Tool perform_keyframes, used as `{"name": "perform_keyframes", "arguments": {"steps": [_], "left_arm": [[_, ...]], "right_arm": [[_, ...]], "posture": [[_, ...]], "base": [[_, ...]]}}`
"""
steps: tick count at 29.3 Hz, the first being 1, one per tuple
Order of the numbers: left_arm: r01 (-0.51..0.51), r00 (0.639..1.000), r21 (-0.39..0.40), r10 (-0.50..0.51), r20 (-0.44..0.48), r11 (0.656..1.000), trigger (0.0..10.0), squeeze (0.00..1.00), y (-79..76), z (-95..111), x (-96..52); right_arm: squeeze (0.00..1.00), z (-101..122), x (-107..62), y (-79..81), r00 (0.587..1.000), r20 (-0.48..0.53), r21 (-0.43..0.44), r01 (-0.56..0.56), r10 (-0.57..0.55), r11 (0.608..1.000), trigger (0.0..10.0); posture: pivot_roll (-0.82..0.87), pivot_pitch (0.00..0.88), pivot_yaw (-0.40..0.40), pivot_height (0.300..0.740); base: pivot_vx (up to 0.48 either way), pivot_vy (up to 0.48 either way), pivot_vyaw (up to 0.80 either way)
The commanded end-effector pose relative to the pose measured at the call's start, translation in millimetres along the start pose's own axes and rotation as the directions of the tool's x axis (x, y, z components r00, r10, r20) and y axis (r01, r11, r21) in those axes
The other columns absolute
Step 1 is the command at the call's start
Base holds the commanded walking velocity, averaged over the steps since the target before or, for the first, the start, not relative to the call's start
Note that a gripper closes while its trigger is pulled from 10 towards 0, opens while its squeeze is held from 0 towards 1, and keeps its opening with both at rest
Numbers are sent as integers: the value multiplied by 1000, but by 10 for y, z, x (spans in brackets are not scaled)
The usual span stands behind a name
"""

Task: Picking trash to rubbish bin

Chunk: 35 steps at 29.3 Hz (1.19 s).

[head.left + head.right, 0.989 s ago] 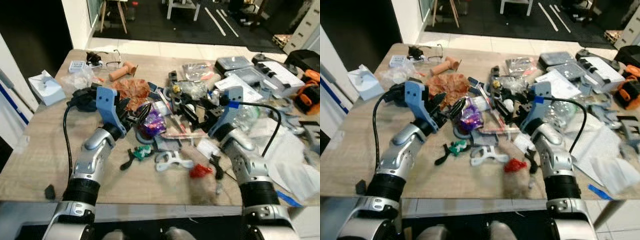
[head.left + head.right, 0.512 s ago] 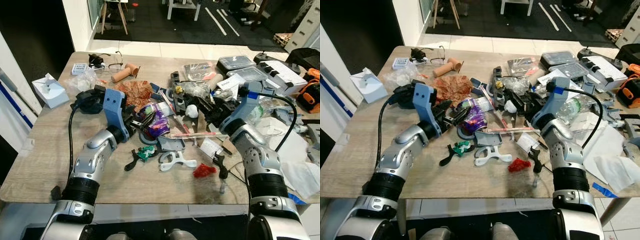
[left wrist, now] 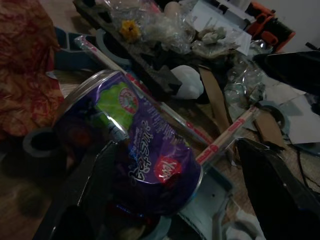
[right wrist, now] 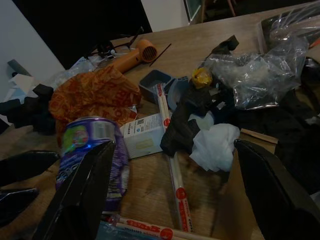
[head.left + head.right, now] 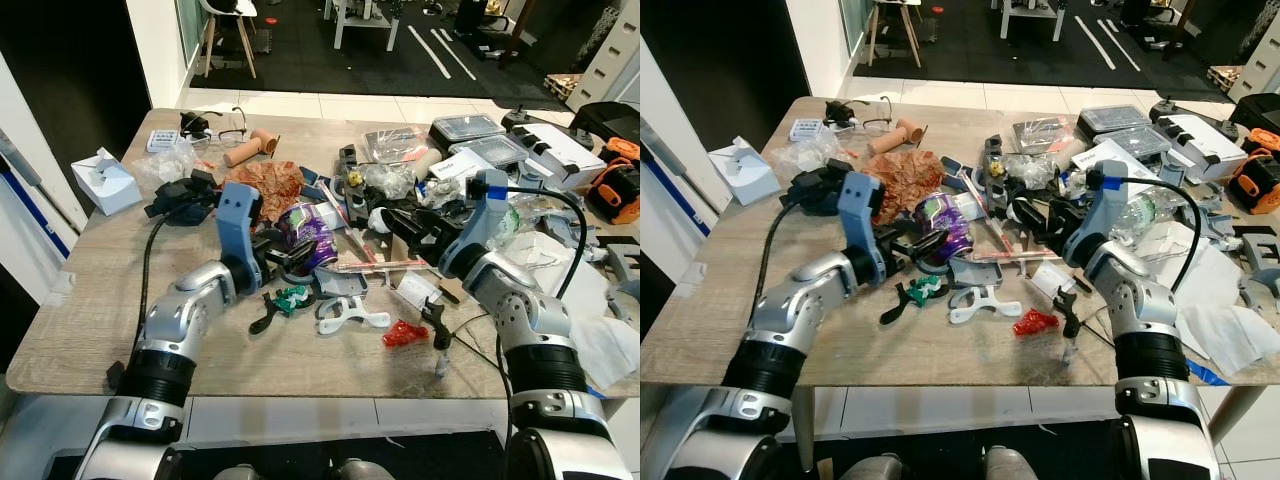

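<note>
Left wrist view: a crumpled purple drink can lies directly between the spread black fingers of the left pincer, its long axis slanting across the line of approach. Seen from the head, the can sits mid-tabletop among dense clutter, just ahead of the left pincer, which is plainly the nearer of the two. The right pincer hovers well to the can's right, also spread wide, pointing at one crumpled white tissue beside a black part. Counted nearby: one purple can, one brown-red paper wrapper just behind it, two wrapped chopstick sleeves crossing to its right, one red scrap near the front edge. Closing the left fingers looks like the likely next move.
</note>
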State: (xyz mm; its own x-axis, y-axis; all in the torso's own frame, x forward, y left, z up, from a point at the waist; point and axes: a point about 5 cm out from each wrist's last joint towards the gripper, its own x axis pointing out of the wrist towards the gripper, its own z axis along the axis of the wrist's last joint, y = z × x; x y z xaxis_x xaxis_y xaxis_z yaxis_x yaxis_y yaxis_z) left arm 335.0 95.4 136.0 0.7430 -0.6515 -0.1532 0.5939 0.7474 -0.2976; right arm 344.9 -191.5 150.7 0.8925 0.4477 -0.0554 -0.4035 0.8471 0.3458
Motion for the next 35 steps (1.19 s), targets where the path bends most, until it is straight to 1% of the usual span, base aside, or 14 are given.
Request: {"name": "perform_keyframes", "arguments": {"steps": [1, 2, 3, 17, 18, 20, 23, 25, 26, 27, 28, 29, 30, 35], "left_arm": [[-19, 999, -17, 19, -35, 1000, 10000, 0, 19, -52, 22], [-37, 998, -19, 36, -44, 999, 10000, 0, 39, -48, 31], [-65, 996, -34, 63, -62, 997, 10000, 1000, 64, -50, 47], [-98, 990, -33, 94, -108, 995, 10000, 1000, 89, -54, 68], [-88, 988, -21, 85, -131, 996, 10000, 0, 73, -60, 82], [-81, 986, -13, 78, -144, 997, 10000, 0, 62, -65, 88], [-42, 974, 32, 48, -221, 999, 10000, 0, 9, -99, 134], [-34, 971, 42, 43, -235, 999, 10000, 0, -2, -103, 149], [-31, 969, 48, 42, -242, 998, 10000, 0, -8, -103, 158], [-20, 968, 57, 34, -249, 998, 9608, 0, -25, -102, 178], [-12, 967, 64, 28, -254, 998, 9490, 0, -39, -101, 193], [-12, 967, 64, 28, -254, 998, 9490, 0, -39, -101, 193], [1, 966, 71, 17, -257, 997, 10000, 0, -61, -92, 221], [36, 968, 66, -18, -250, 997, 10000, 0, -129, -54, 287]], "right_arm": [[0, 29, 0, 5, 1000, -7, -13, -3, 3, 1000, 10000], [0, 35, -2, 4, 1000, -6, -17, -2, 2, 1000, 10000], [0, 43, -2, 7, 1000, -5, -19, -1, 1, 1000, 10000], [0, 75, -4, 24, 1000, -1, -29, -6, 6, 1000, 10000], [0, 81, -4, 22, 1000, 0, -31, -6, 6, 1000, 10000], [0, 84, -4, 22, 1000, 1, -31, -7, 7, 999, 10000], [0, 102, 4, 30, 1000, 4, -33, -11, 11, 999, 10000], [0, 106, 6, 32, 1000, 5, -34, -12, 12, 999, 10000], [0, 108, 7, 34, 1000, 5, -34, -12, 13, 999, 10000], [0, 109, 6, 34, 1000, 6, -34, -13, 13, 999, 10000], [0, 110, 4, 35, 1000, 6, -33, -13, 14, 999, 10000], [0, 110, 4, 35, 1000, 6, -33, -13, 14, 999, 10000], [0, 112, 1, 36, 1000, 7, -33, -13, 14, 999, 10000], [0, 119, -9, 31, 1000, 8, -34, -12, 12, 999, 10000]], "posture": [[-58, 0, -39, 740], [-57, 0, -38, 740], [-56, 0, -38, 740], [-55, 0, -38, 740], [-54, 0, -38, 740], [-54, 0, -38, 740], [-54, 0, -37, 740], [-54, 0, -37, 740], [-54, 0, -37, 740], [-54, 0, -37, 740], [-57, 0, -31, 740], [-57, 0, -31, 740], [-58, 0, -31, 740], [-62, 0, -30, 740]], "base": [[0, 0, 0], [0, 0, 0], [0, 0, 0], [0, 0, 0], [0, 0, 0], [0, 0, 0], [0, 0, 0], [0, 0, 0], [0, 0, 0], [0, 0, 0], [0, 0, 0], [0, 0, 0], [0, 0, 0], [0, 0, 0]]}}
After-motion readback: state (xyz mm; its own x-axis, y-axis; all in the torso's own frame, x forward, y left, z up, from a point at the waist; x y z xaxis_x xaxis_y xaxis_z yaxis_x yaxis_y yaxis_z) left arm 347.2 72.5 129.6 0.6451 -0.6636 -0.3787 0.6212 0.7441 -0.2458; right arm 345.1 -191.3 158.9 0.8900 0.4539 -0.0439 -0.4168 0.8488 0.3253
